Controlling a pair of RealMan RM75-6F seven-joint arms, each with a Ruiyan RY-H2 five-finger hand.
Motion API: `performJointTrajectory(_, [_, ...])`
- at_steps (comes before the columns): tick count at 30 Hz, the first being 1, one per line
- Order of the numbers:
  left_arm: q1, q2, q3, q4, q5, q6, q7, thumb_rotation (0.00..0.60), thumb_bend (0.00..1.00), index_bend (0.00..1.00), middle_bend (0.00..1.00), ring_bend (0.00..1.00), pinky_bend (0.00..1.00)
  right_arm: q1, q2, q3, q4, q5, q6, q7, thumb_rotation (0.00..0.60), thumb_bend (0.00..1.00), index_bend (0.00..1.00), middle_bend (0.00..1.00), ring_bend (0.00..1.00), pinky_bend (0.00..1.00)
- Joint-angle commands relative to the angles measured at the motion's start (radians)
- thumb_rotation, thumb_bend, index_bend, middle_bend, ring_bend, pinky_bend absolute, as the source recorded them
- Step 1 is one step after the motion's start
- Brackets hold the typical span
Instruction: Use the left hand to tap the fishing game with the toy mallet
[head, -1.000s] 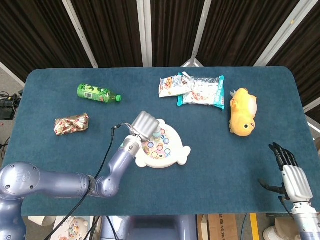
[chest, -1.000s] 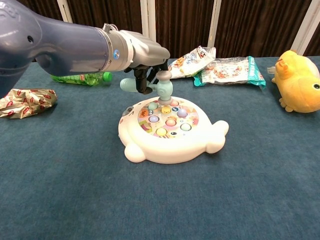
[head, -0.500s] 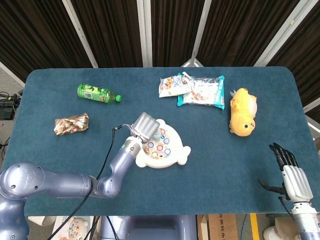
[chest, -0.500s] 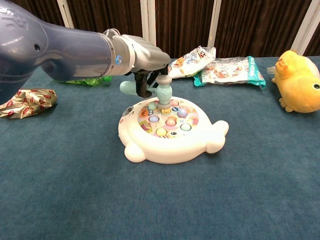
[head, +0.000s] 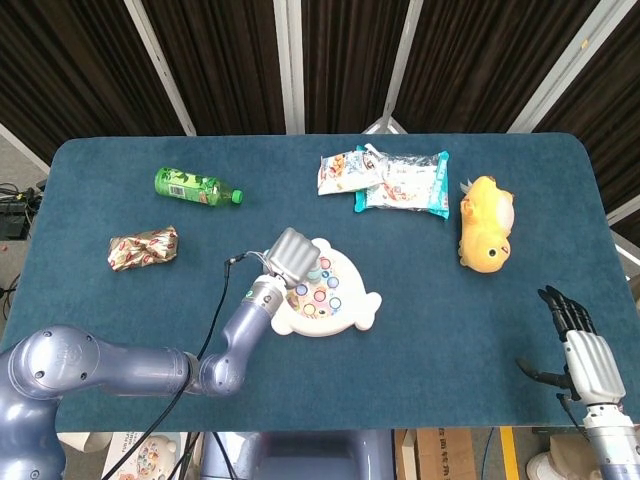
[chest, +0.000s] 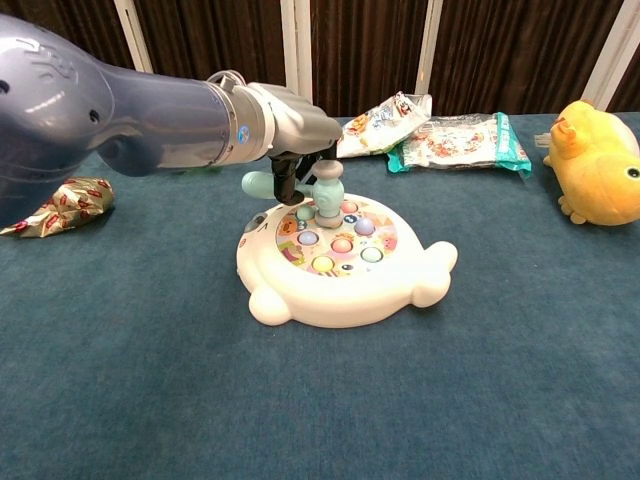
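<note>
The fishing game (chest: 340, 260) (head: 330, 295) is a white whale-shaped toy with several pastel buttons, in the middle of the table. My left hand (chest: 290, 125) (head: 291, 258) grips the pale-green toy mallet (chest: 318, 190) by its handle, just above the game's back left. The mallet's head points down and touches the game's top among the buttons. In the head view the hand hides most of the mallet. My right hand (head: 580, 345) hovers over the table's near right corner, fingers extended and holding nothing.
A green bottle (head: 195, 186) and a crumpled foil wrapper (head: 143, 248) lie at the left. Two snack packets (head: 395, 180) lie at the back, and a yellow plush chick (head: 486, 235) (chest: 600, 165) sits to the right. Blue cloth covers the table (head: 450, 330).
My left hand has lowered and shifted slightly right, bringing the mallet head down from just above the game onto its buttoned top. The right hand has stayed still.
</note>
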Motion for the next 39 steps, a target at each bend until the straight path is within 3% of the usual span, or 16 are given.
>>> performJointTrajectory(1, [0.000,0.006,-0.004,-0.007,0.005,0.004,-0.005,0.600,0.67,0.67,0.56,0.50,0.65,0.000,0.001,-0.001,-0.001,-0.001,0.000,0.000,0.600,0.23,0.00,0.00,0.00,0.00])
performJointTrajectory(10, [0.024,0.084,-0.022,-0.109,0.047,0.047,-0.051,0.600,0.67,0.67,0.56,0.50,0.65,-0.001,-0.001,-0.001,0.003,-0.003,0.003,-0.004,0.600,0.23,0.00,0.00,0.00,0.00])
performJointTrajectory(16, [0.085,0.190,0.001,-0.234,0.109,0.089,-0.110,0.600,0.67,0.67,0.56,0.49,0.65,-0.003,-0.005,-0.001,0.007,-0.007,0.012,-0.017,0.600,0.23,0.00,0.00,0.00,0.00])
performJointTrajectory(26, [0.292,0.267,0.140,-0.392,0.314,0.312,-0.234,0.600,0.67,0.67,0.56,0.50,0.65,-0.005,-0.017,0.001,0.011,-0.013,0.023,-0.045,0.600,0.22,0.00,0.00,0.00,0.00])
performJointTrajectory(34, [0.430,0.270,0.260,-0.395,0.434,0.351,-0.286,0.600,0.67,0.66,0.56,0.50,0.65,-0.009,-0.019,-0.009,0.005,-0.035,0.034,-0.053,0.600,0.23,0.00,0.00,0.00,0.00])
performJointTrajectory(39, [0.485,0.250,0.296,-0.371,0.487,0.359,-0.304,0.600,0.67,0.65,0.55,0.49,0.65,-0.012,-0.018,-0.010,0.005,-0.036,0.039,-0.053,0.600,0.23,0.00,0.00,0.00,0.00])
